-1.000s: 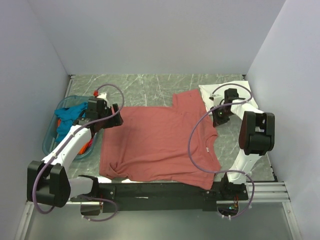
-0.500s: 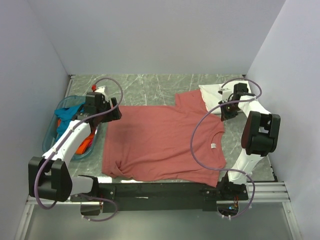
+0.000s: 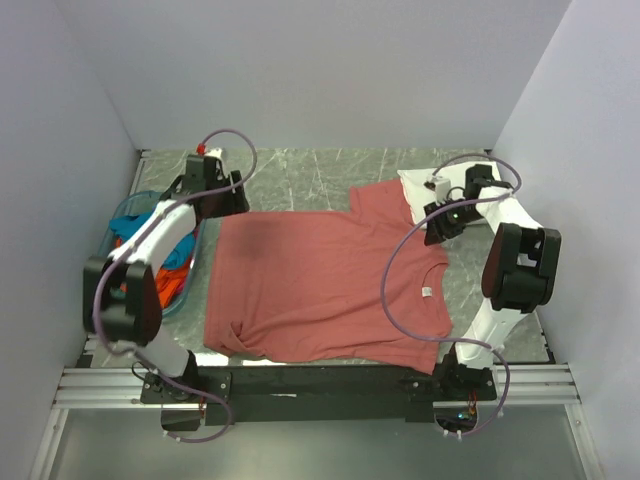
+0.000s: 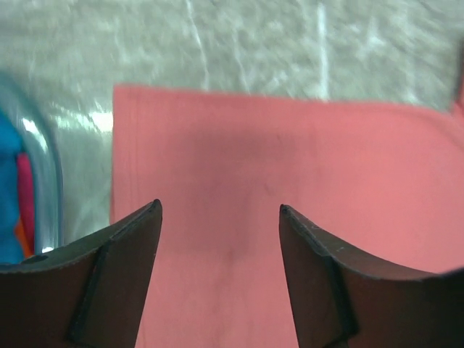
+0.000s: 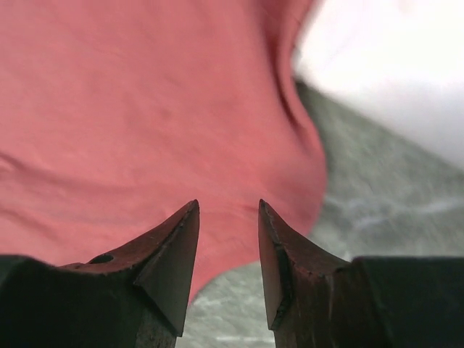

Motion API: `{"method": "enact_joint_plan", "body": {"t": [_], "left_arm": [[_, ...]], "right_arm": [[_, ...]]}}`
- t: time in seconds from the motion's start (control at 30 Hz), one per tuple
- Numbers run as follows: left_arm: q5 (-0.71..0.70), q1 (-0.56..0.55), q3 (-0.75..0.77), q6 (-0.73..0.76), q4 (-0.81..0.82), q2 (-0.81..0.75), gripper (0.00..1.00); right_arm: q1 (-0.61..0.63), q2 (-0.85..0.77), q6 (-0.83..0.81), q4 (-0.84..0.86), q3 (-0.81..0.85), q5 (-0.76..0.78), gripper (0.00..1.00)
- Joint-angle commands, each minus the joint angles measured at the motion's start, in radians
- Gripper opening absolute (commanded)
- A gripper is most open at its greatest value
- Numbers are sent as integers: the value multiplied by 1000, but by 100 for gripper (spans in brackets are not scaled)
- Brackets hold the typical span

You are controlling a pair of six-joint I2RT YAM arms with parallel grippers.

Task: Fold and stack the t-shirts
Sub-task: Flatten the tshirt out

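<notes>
Now that the right gripper (image 5: 228, 206) has let go, jaws parted above the far sleeve of the red shirt (image 3: 320, 285), the shirt lies flat on the table (image 3: 300, 170). The left gripper (image 4: 220, 210), jaws wide, has swung over its far hem corner, and folding looks next.

even bright light, soft shadows, blurry wrist views

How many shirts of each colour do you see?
Dusty-red cloth t-shirt, spread flat: 1
White cloth t-shirt, far right: 1
Teal-blue cloth t-shirt, in plastic basket: 1
Orange cloth t-shirt, in basket: 1
Pink-red cloth t-shirt, in basket: 1
Total: 5
</notes>
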Motion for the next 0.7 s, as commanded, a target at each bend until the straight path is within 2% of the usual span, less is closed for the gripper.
{"method": "enact_joint_plan", "body": {"t": [0.0, 0.13, 0.37, 0.47, 0.67], "left_arm": [[-89, 5, 122, 36, -38, 137, 67], [-144, 4, 254, 30, -87, 288, 58], [-258, 4, 455, 50, -175, 509, 47], [-281, 4, 449, 75, -170, 511, 47], [-286, 4, 443, 96, -178, 508, 48]], "right_arm": [[109, -49, -29, -14, 44, -72, 46], [194, -47, 37, 53, 56, -55, 46], [194, -72, 52, 61, 55, -64, 46], [176, -101, 58, 95, 15, -52, 47], [177, -83, 60, 92, 45, -70, 47]]}}
